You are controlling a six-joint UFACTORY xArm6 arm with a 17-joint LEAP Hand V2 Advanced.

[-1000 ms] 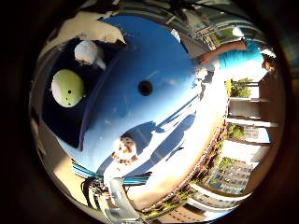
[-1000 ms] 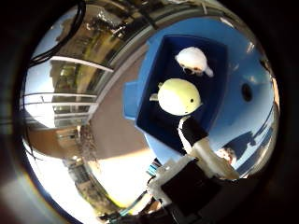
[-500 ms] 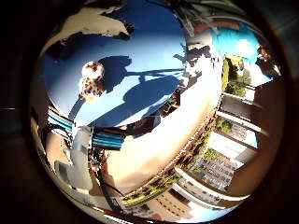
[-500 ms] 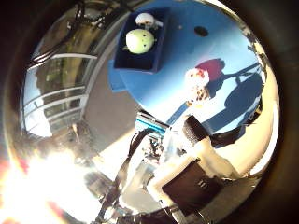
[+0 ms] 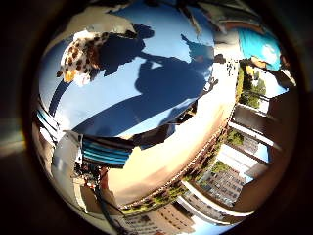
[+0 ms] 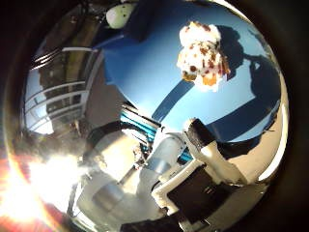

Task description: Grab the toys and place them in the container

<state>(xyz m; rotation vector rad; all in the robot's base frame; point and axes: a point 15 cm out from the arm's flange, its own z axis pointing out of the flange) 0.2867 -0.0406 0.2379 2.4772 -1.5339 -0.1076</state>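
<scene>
A spotted white, brown and orange plush toy (image 6: 203, 53) lies on the round blue table (image 6: 154, 72); it also shows in the little finger side view (image 5: 86, 51) on the table (image 5: 147, 88). The dark blue container (image 6: 116, 21) stands at the table's far edge, with a green-and-white toy (image 6: 121, 14) in it. My hand (image 6: 203, 159) is above the table, a short way from the plush toy; a white and black finger (image 6: 217, 159) reaches in, fairly straight. The hand's shadow falls on the table beside the toy.
The table's edge and a teal frame (image 6: 145, 130) under it show near the arm. Beyond the table lie a tan paved floor (image 5: 166, 157), railings (image 6: 58, 97) and buildings (image 5: 245, 147). A person in a teal top (image 5: 256, 44) is at the table's far side.
The camera has moved over the table towards the plush toy, which now looks larger and closer. The container with its toys has slid to the view's edge.
</scene>
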